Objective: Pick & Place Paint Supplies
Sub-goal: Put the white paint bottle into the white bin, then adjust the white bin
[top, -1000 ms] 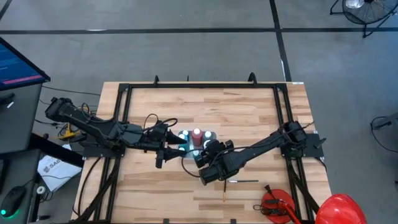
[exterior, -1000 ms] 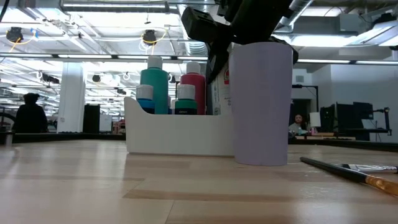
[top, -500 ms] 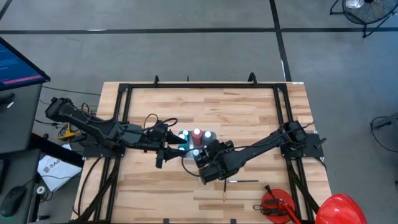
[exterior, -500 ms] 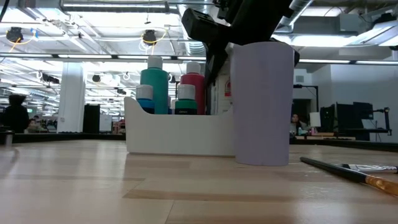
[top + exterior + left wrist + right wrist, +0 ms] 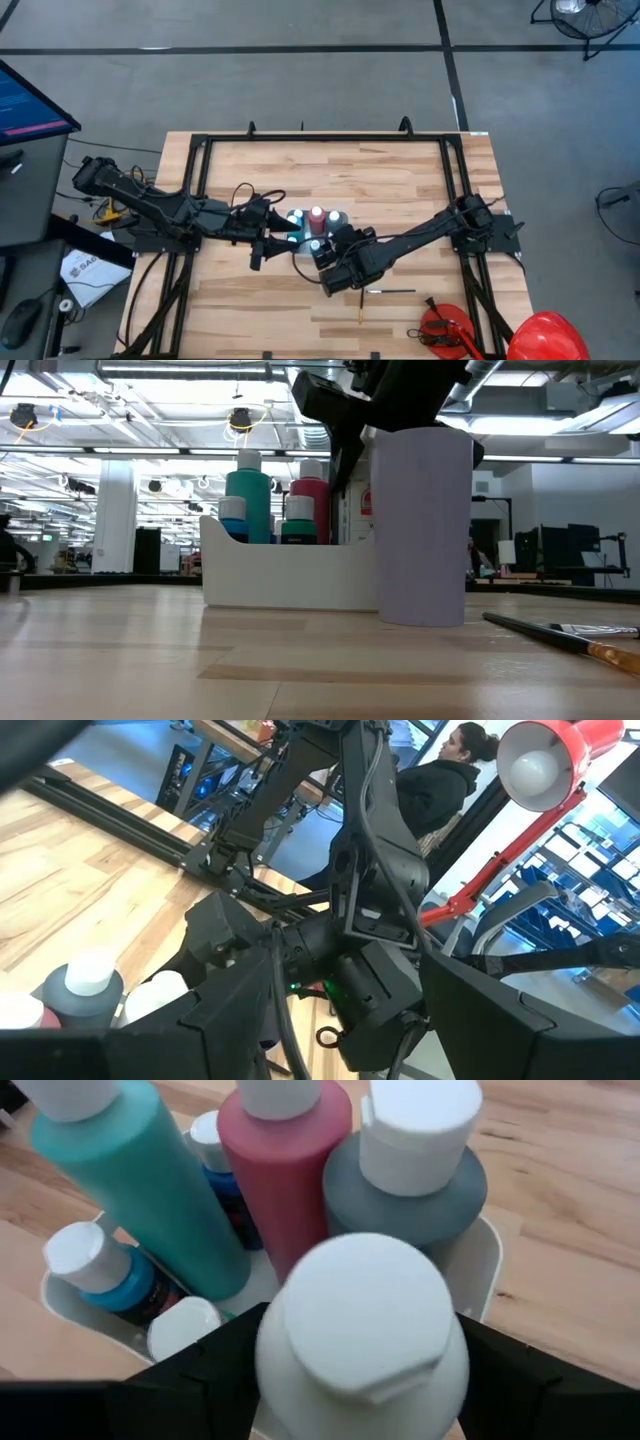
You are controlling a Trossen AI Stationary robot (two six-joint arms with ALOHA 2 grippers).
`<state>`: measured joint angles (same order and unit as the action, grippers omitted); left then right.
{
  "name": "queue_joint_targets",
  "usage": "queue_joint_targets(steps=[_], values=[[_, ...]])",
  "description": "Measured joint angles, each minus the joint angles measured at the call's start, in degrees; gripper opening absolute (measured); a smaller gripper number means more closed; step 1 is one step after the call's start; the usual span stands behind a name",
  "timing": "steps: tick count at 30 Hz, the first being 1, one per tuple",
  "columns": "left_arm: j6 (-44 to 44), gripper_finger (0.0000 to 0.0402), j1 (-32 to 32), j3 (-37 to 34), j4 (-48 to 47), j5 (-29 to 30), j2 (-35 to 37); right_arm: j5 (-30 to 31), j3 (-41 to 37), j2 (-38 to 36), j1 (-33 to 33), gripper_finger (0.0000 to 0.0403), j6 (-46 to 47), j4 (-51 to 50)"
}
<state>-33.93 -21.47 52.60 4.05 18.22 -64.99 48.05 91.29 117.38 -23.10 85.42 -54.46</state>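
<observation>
- A butcher-block table [image 5: 380,170] in a black frame fills the centre of the high view, grey floor around it; in the low view an open hall with ceiling lights lies behind.
- Right gripper [image 5: 322,252], frame centre: its dark fingers stand on either side of a white-capped bottle [image 5: 365,1335]; gripping or released, I cannot tell.
- Left gripper [image 5: 283,238], just left of centre, beside the tray; its fingers stand apart, holding nothing.
- White tray [image 5: 290,575], centre: teal bottle [image 5: 247,500], red bottle [image 5: 312,505] and grey bottle [image 5: 405,1195] upright inside.
- Brush [image 5: 560,635] lies flat at lower right of the low view.
- Red dome [image 5: 545,335], bottom right corner.
</observation>
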Motion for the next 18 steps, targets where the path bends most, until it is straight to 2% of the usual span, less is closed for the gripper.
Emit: queue_joint_targets(steps=[10, 18], values=[[0.2, 0.025, 0.0, 0.0, 0.0, 0.0, 0.0, -0.1, 7.1, 0.0, -0.1, 0.0256, -0.5, -8.5], [0.5, 0.025, 0.0, 0.0, 0.0, 0.1, 0.0, 0.4, 15.0, 0.0, -0.1, 0.0256, -9.9, -11.9]])
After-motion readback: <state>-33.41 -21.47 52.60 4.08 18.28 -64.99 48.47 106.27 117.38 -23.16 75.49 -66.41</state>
